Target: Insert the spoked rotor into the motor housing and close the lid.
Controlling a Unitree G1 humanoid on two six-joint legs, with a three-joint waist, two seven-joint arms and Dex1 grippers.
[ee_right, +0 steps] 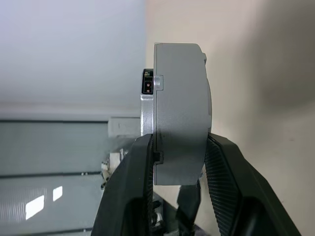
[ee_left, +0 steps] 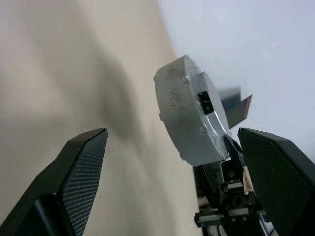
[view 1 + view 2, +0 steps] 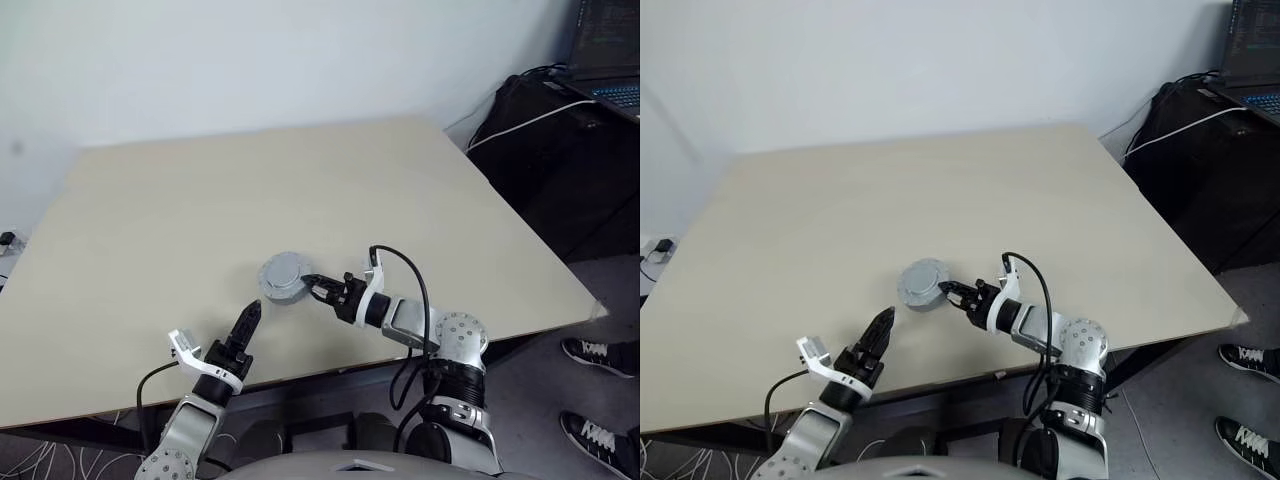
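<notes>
Tabletop [image 3: 150, 200]: big pale beige slab, bare apart from the work near its front edge. Off its right side sit a black bag [image 3: 545, 130] w/ a laptop [image 3: 610, 55] on top, and a person's shoes [image 3: 600, 355] on the floor.

Right gripper [image 3: 312, 284] reaches in from the right, pointing left, jaws clamped on the rim of a round grey assembly, holding it clearly above the tabletop. Left gripper [image 3: 250, 318] sits nearer the front edge, close to the assembly but apart from it; jaws wide and empty in the left wrist view.

Motor housing [image 1: 179, 113]: seen edge-on in the right wrist view, a thick grey drum pinched between the two fingers, small connector on its side. Its top face looks like a smooth disc, prob. the lid [image 3: 284, 272] already seated. Spoked rotor isn't visible anywhere, so presumably inside.

Judgement: insert + close look done or nearly; what's next is likely a handover in the air, the left gripper closing on the unit and the right one letting go.
</notes>
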